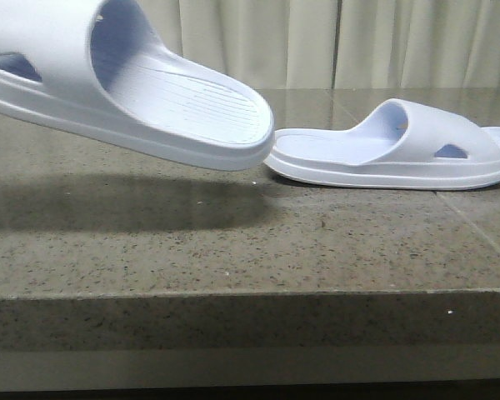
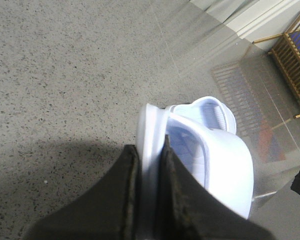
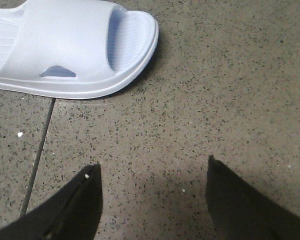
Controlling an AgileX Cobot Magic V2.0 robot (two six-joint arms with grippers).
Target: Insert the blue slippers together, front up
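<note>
at 10 o'clock in the front view, the lifted slipper (image 1: 125,83) hangs off the speckled stone surface (image 1: 233,250), heel tipped down toward 4 o'clock, shadow below it. left pincer (image 2: 149,165) is pinching that slipper's sole edge, fingers pressed on either side of the rim, strap (image 2: 220,170) bulging to 3 o'clock of the grip; held by the edge probably so the open strap mouth stays free for nesting. heel tip sits just beside the resting slipper (image 1: 392,150), can't tell if touching. that one lies flat on the surface at 2 o'clock, strap up, likely left as the receiver. right pincer (image 3: 152,200) is spread, holding nothing, hovering over bare stone; resting slipper is at 11 o'clock from it, well apart, toe end nearest.
</note>
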